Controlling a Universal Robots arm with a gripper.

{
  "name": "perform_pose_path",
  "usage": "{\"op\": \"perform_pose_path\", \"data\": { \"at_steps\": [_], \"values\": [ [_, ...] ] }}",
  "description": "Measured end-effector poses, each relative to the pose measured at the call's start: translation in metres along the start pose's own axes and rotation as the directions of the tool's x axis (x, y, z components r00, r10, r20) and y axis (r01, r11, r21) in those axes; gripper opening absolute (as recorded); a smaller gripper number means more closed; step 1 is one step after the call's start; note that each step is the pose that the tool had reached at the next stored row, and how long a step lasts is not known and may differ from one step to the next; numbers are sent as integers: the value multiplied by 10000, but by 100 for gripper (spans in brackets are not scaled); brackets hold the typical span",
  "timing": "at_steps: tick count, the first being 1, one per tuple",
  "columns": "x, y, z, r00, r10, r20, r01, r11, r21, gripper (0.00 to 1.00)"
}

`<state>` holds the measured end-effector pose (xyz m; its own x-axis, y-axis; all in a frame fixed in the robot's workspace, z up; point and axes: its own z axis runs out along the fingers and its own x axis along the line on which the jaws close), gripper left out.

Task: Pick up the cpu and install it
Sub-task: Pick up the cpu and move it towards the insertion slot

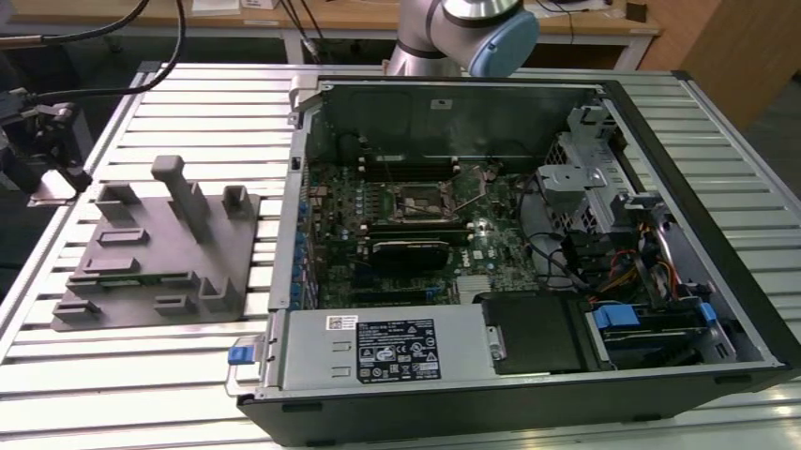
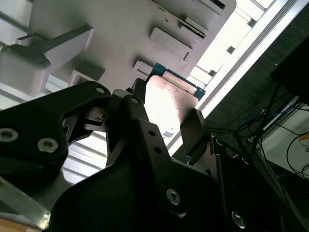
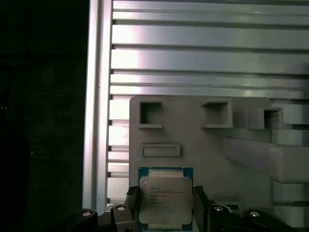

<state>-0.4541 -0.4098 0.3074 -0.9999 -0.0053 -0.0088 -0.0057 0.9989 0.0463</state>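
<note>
While the hand [image 3: 166,211] clamps the cpu [image 3: 165,193] over the grey fixture [image 3: 203,140], the slatted metal table [image 3: 193,48] gleams below.

The cpu [image 3: 165,198] runs off the frame edge in the first wrist view, so one rim's cut off, and the jaws cover its two side edges. In the second wrist view, glare wipes out its face. The grey fixture [image 3: 207,140] is cropped too. The motherboard socket [image 1: 417,200] in the exterior view is small but can be made out.
</note>
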Motion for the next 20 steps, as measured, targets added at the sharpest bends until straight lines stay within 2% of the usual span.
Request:
{"op": "perform_pose_path", "data": {
  "at_steps": [9,20],
  "values": [
    [-2,10,-209,10000,0,0,0,10000,0,53],
    [-3,16,-346,10000,0,0,0,10000,0,53]
  ]
}}
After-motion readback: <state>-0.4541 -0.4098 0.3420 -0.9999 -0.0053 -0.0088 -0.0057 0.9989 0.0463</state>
